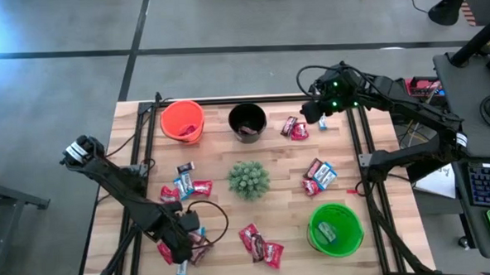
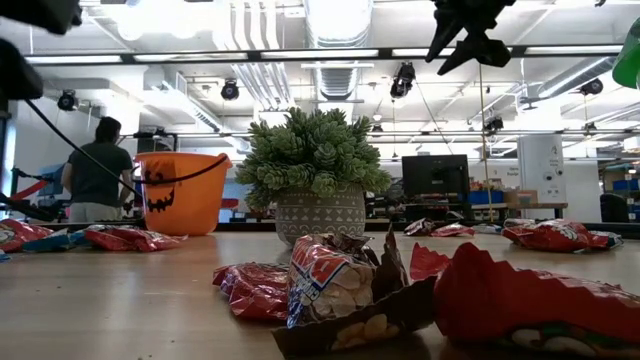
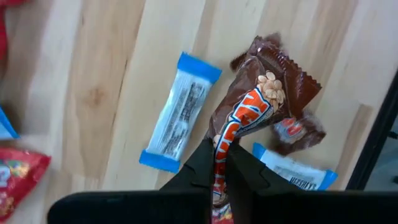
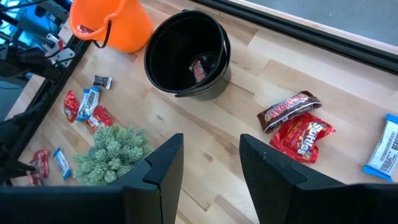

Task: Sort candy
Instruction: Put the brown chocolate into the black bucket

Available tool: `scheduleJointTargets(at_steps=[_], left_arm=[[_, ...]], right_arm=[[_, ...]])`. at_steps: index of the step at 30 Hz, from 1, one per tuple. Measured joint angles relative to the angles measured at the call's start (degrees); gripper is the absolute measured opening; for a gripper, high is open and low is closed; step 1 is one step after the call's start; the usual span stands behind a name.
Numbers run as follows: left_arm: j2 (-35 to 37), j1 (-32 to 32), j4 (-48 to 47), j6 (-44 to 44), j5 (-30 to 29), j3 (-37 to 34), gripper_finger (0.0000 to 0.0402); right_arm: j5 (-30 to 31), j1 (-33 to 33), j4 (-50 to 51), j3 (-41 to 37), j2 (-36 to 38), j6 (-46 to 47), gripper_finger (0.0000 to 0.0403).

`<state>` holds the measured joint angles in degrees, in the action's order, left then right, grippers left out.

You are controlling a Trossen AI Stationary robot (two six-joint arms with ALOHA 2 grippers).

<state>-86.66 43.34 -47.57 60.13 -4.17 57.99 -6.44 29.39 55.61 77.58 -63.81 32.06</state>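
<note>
The left gripper sits low over the wooden table at about seven o'clock from the spiky green plant ball, its fingers pinched tight on a crinkled dark brown candy wrapper with orange lettering, which is held clear of the tabletop. Two light blue and white wrapped sweets lie just beside it (one partly under the brown wrapper). The right gripper hangs above the table's one o'clock corner, its fingers spread apart and holding nothing; below it lie a red candy packet and a brown bar, touching each other. The black plastic bucket at twelve o'clock holds one dark sweet; an orange bucket stands at eleven o'clock and a green bucket at five.
</note>
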Motion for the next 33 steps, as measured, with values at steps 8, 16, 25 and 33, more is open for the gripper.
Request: scheduleJointTargets(at_steps=[8,16,25,33], left_arm=[[0.5,-3.4,-0.5,-4.8,-4.8,3.3,0.0001],[0.6,-9.1,-2.4,-11.3,-13.4,9.4,0.0001],[0.6,-17.8,-11.9,-28.3,-18.3,18.9,0.0001],[0.7,-28.1,-11.9,-41.5,-19.4,26.1,0.0001]], right_arm=[[-3.1,-0.3,0.3,0.0,0.0,-1.2,0.0148],[-3.1,-0.4,7.1,0.0,0.4,-1.4,0.0148],[-2.6,-0.4,9.1,-0.2,0.4,-3.9,0.0148],[-2.5,-0.4,9.1,-0.6,0.4,-7.7,0.0148]])
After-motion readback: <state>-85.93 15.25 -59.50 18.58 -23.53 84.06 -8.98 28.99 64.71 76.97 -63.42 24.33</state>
